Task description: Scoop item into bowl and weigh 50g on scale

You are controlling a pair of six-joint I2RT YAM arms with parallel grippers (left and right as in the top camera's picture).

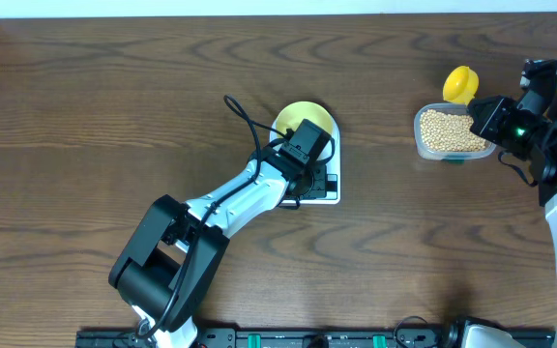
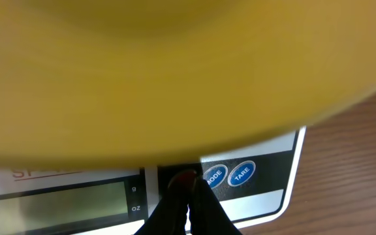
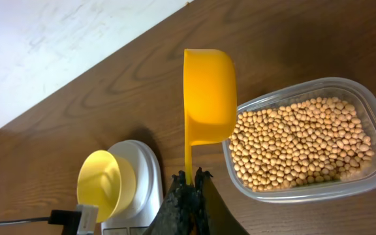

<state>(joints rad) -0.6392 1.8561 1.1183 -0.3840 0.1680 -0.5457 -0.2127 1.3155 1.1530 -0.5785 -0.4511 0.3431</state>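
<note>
Closed, empty left tool [image 2: 187,186] at scale [image 2: 266,196] front, lower centre — likely pressing the scale's red button; right tool [image 3: 191,179] clamps scoop [image 3: 207,91] handle beside beans [image 3: 299,143].

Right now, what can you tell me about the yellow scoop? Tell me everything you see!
The scoop is bright yellow and looks like smooth plastic. It has a deep rounded cup on a thin straight handle. The right arm's jaws are shut on the end of the handle. The cup sits by one corner of the clear tub of beans. I can't tell whether it touches the tub or has anything inside.
</note>
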